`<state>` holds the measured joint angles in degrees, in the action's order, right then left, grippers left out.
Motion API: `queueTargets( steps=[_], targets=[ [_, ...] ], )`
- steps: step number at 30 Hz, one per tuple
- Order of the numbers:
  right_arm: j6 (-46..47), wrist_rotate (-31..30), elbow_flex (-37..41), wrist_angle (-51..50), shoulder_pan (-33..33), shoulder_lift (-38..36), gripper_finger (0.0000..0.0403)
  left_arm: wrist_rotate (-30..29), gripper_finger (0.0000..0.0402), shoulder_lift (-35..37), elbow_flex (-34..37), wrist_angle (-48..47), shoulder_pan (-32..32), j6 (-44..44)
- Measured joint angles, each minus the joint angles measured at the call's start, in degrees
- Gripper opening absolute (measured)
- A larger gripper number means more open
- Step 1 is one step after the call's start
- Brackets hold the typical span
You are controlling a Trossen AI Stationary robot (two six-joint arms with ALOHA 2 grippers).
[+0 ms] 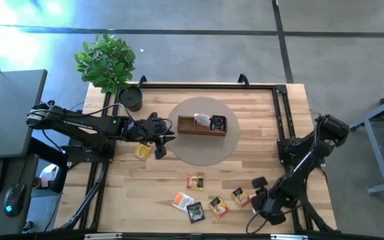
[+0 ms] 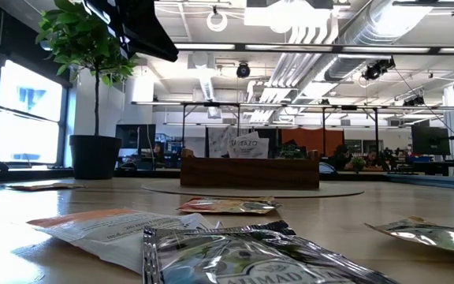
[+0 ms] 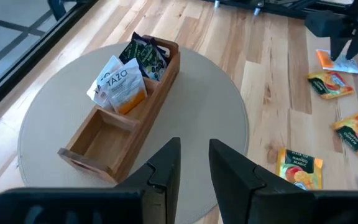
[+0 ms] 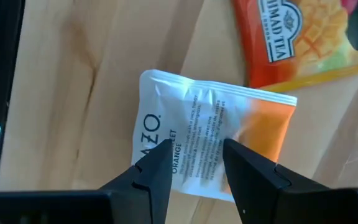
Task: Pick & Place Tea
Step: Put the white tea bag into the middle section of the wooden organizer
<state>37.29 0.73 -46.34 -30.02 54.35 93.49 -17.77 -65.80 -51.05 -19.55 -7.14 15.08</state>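
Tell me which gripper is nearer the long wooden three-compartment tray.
Left. The left gripper hovers just off the long wooden tray's left end; the right gripper is far away, over tea packets at front right.

tea packets (image 1: pixel 209 200) scattered flat, tabletop

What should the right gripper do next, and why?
Probably lower and close on the white packet: the right gripper hangs open with its fingers straddling the packet, which appears to lie flat on the table, not yet lifted.
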Motion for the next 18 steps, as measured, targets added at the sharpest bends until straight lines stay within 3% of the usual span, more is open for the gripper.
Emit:
queueTargets(
  steps=[5,10,16,18],
  targets=[
    [-8.69,-0.99,-0.14,-3.89,-2.16,1.2,0.0142,0.01,0.0083,0.0,0.0,-0.02,0.0,-0.03],
    [-22.92,-9.15,0.01,-9.43,-7.46,1.16,0.0142,0.03,0.0083,0.0,0.0,-0.02,0.0,-0.03],
    [-44.35,-27.98,0.52,-10.58,-14.28,1.74,0.0142,0.04,0.0083,0.0,0.0,-0.02,0.0,-0.03],
    [-52.24,-31.63,0.61,-9.16,-16.91,1.77,0.0142,0.05,0.0083,0.0,0.0,-0.04,0.0,-0.03]
  ],
)
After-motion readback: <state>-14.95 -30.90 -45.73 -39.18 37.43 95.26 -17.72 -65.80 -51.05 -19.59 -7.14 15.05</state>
